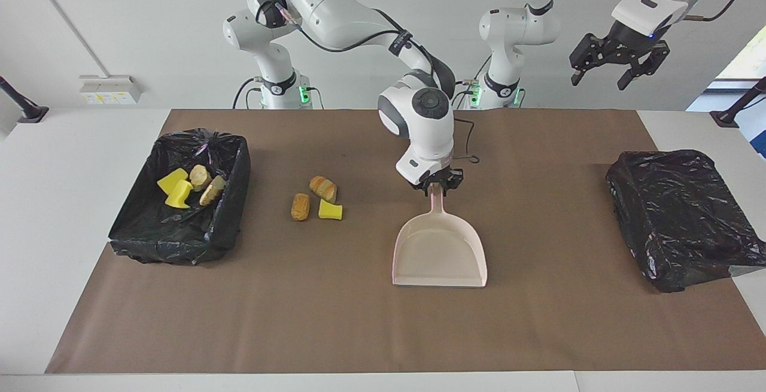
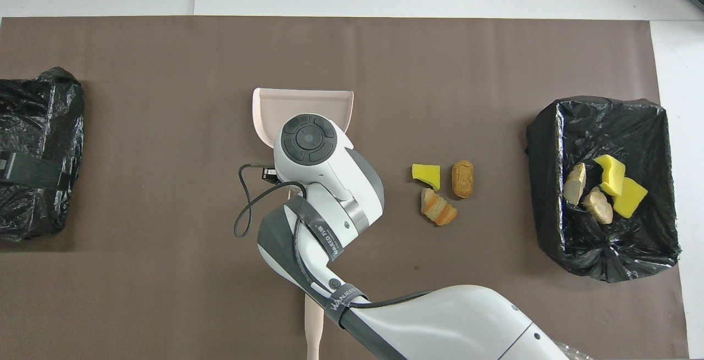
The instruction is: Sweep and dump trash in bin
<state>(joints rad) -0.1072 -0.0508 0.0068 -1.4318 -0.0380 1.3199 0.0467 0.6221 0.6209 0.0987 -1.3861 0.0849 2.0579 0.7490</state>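
The pink dustpan [image 1: 440,248] lies flat on the brown mat at mid-table, its handle pointing toward the robots; it also shows in the overhead view [image 2: 308,104]. My right gripper [image 1: 440,186] is opening at the handle's end. Three scraps of trash lie on the mat between the dustpan and the bin: two orange-tan lumps [image 1: 323,188] [image 1: 300,206] and a yellow sponge piece [image 1: 330,210]. Several more scraps [image 1: 185,185] lie in the black-lined bin [image 1: 161,242] at the right arm's end. My left gripper [image 1: 619,72] waits open and empty, raised high over the left arm's end.
A second black-bagged box [image 1: 676,212] sits at the left arm's end of the mat. A beige handle-like piece [image 2: 313,327] shows under the right arm, nearer to the robots than the dustpan, mostly hidden. A loose cable [image 1: 470,155] hangs by the right wrist.
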